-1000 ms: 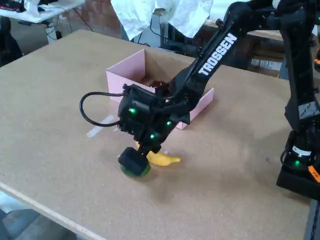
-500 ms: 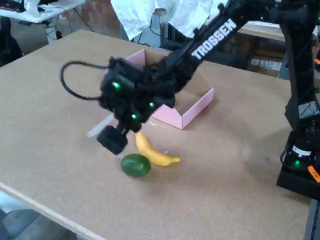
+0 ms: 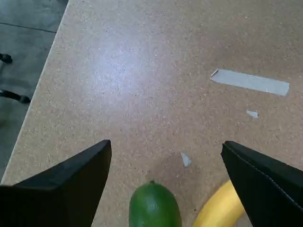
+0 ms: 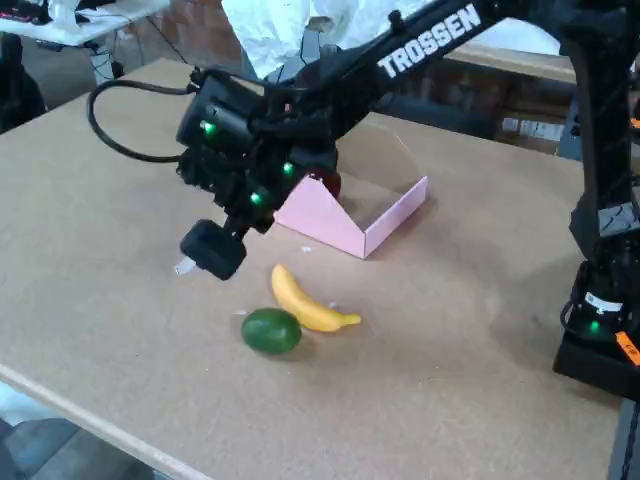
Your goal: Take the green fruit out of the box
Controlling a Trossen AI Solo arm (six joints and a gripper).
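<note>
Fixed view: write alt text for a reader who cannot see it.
A green fruit lies on the table beside a banana, outside the pink box. The black robot arm's open gripper hangs above the table, holding nothing.

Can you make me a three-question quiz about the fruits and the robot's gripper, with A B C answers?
1. Where is the green fruit?
A. inside the box
B. on the table beside the banana
C. in the gripper

2. What colour is the box?
A. pink
B. blue
C. white

3. How is the gripper?
A. shut on the banana
B. shut on the green fruit
C. open and holding nothing

Answers:
1 B, it lies on the table next to the banana, outside the box.
2 A, its walls are pale pink.
3 C, the wrist view shows the fingers spread wide with nothing between them.
</note>
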